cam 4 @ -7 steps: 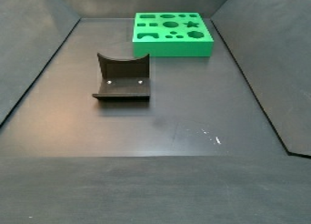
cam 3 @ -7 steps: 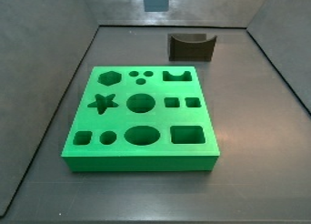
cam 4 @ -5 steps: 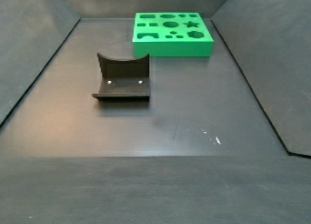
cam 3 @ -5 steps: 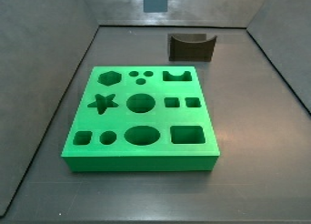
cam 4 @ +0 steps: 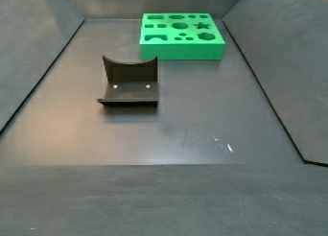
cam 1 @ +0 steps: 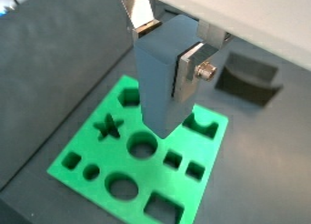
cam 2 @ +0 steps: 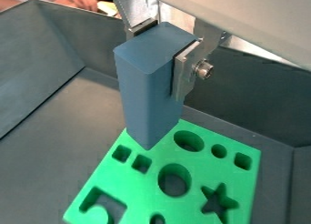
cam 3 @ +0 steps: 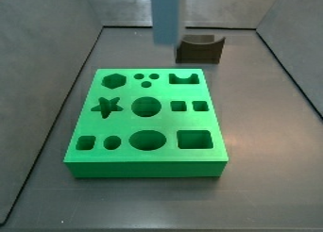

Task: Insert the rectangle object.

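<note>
Your hand (cam 1: 168,47) is clamped on the smooth slate blue-grey rectangular slab (cam 1: 165,78), one silver finger plate (cam 1: 191,68) pressed flat against its side in both wrist views (cam 2: 185,68). The slab hangs upright, its lower end in the air above the bright green board with shaped holes (cam 1: 140,155); you can see the slab in a side view (cam 3: 167,17) reaching down from the upper edge, ending short of the board's far edge (cam 3: 147,120). The board's rectangular hole (cam 3: 194,139) sits at its near corner, empty. The dark L-shaped fixture (cam 4: 128,82) stands on the dark grey table (cam 4: 193,115), well apart from the board (cam 4: 181,36).
</note>
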Motion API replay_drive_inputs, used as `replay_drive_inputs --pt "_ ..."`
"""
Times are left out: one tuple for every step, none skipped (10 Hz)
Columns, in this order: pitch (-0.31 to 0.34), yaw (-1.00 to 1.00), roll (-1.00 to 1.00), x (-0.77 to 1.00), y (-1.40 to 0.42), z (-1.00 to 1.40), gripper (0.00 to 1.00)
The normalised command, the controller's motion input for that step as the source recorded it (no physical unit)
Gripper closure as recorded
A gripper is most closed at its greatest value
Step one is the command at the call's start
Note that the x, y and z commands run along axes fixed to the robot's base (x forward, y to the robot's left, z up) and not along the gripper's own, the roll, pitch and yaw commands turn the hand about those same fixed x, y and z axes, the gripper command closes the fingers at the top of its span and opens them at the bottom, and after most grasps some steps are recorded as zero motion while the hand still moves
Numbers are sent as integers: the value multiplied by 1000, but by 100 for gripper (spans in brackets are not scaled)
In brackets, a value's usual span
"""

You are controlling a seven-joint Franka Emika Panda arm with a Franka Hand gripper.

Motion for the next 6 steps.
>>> replay_drive_inputs --pt "0 -411 123 617 -431 -603 100" --pt "0 -249 137 777 -400 -669 100" --pt "0 -214 147 783 -403 -671 100" --pt "4 -214 167 746 -400 -686 100" --pt "39 -257 193 666 -409 -694 100" --pt "26 -531 151 369 -409 -586 100"
